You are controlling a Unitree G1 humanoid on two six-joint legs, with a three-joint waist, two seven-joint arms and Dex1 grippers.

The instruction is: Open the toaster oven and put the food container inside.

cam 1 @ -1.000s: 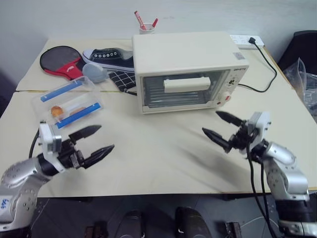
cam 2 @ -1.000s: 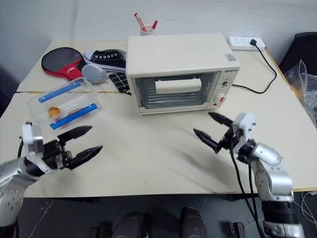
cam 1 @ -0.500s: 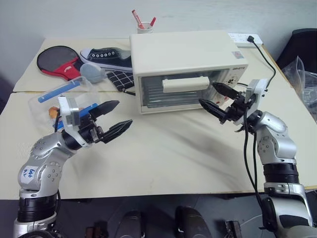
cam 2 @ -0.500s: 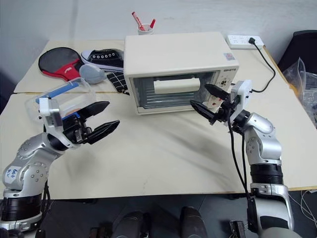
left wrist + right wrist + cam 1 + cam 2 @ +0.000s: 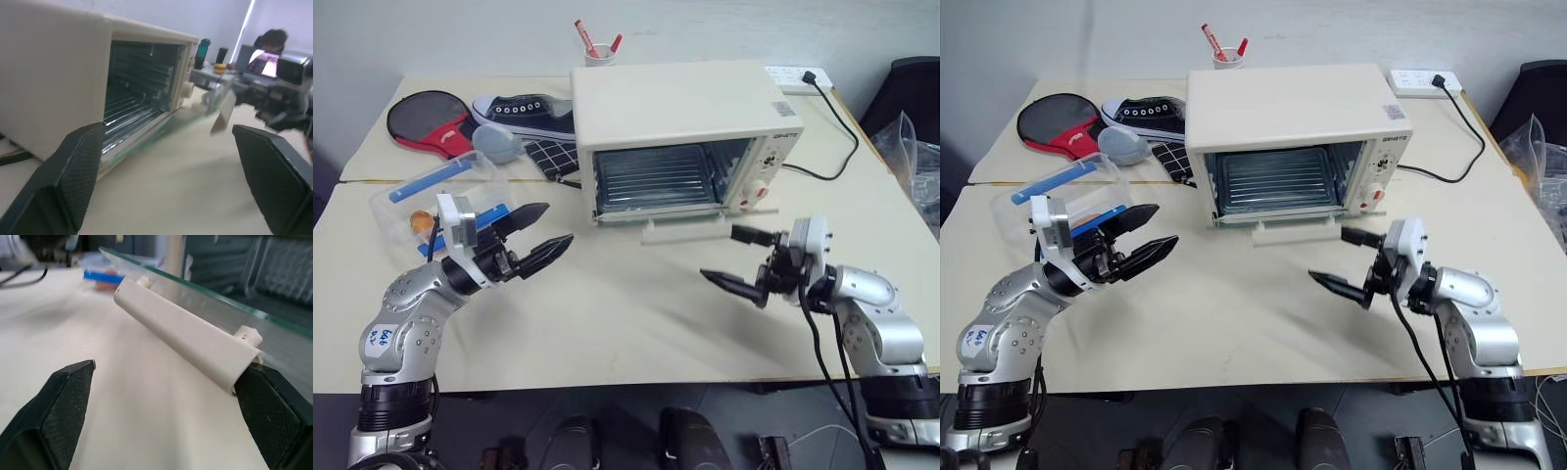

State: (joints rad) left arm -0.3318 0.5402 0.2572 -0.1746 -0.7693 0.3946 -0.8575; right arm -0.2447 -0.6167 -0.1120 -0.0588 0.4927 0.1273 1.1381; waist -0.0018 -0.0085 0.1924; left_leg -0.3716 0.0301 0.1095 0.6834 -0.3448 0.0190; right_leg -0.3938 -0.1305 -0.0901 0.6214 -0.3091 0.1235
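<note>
1. We see the toaster oven near the back edge of the desk, about mid-width. Its glass door is folded partway down, so the wire rack inside is visible.
2. The door's cream bar handle sits at the front of the partly lowered door, well above the desk top.
3. The food container lies near the left edge of the desk, well apart from the oven. It has blue side clips and an orange food piece inside.
4. The left gripper hovers just in front of the container, fingers spread apart and holding nothing. It points toward the oven.
5. The right gripper hovers over the desk in front of the oven's right side. Its fingers are wide apart and empty, with one touching the handle.
6. Behind the container, at the back-left corner, are a table tennis paddle, a shoe and a blue-grey object.
7. A cup w/ red markers stands behind the oven. A power strip is at the back-right corner, w/ a black cord.
</note>
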